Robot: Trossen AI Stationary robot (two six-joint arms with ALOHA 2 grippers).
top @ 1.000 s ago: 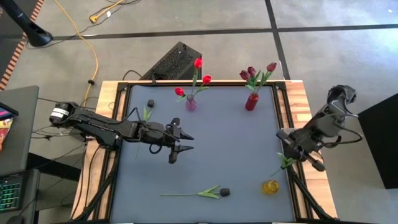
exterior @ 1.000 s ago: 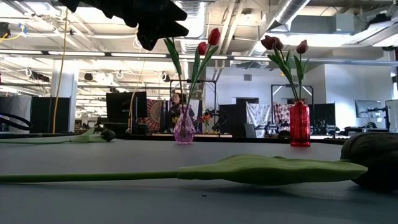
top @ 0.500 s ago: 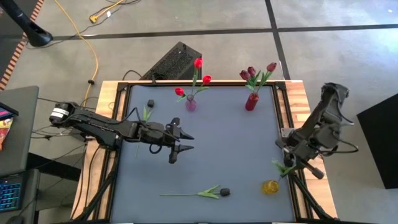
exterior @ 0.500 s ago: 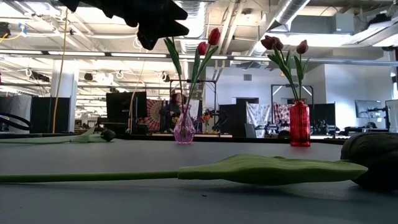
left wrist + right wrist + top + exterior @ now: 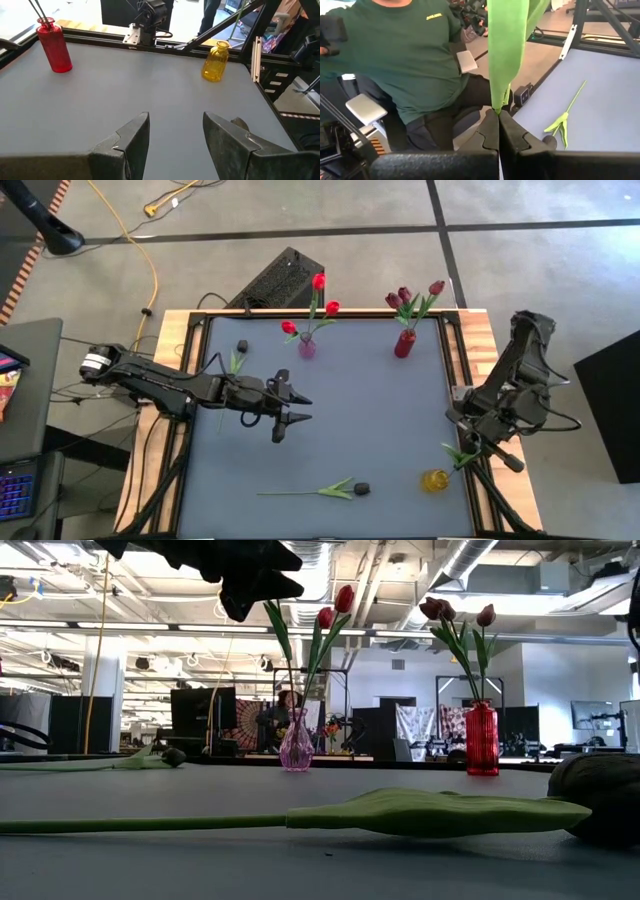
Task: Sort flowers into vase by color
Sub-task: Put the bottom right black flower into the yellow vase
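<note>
The right gripper [image 5: 470,448], pinched tight on a green-stemmed artificial tulip [image 5: 458,456], has swung from the table's right edge toward the small yellow glass vase [image 5: 435,480] over the last second, so the stem now hangs just beside it; the head's colour is probably dark, but it is hidden. That suggests insertion comes next. The left gripper [image 5: 288,414] waits mid-table with fingers spread and empty. A black-headed tulip [image 5: 325,491] lies near the front; the pink vase [image 5: 307,346] and red vase [image 5: 403,343] already hold flowers.
</note>
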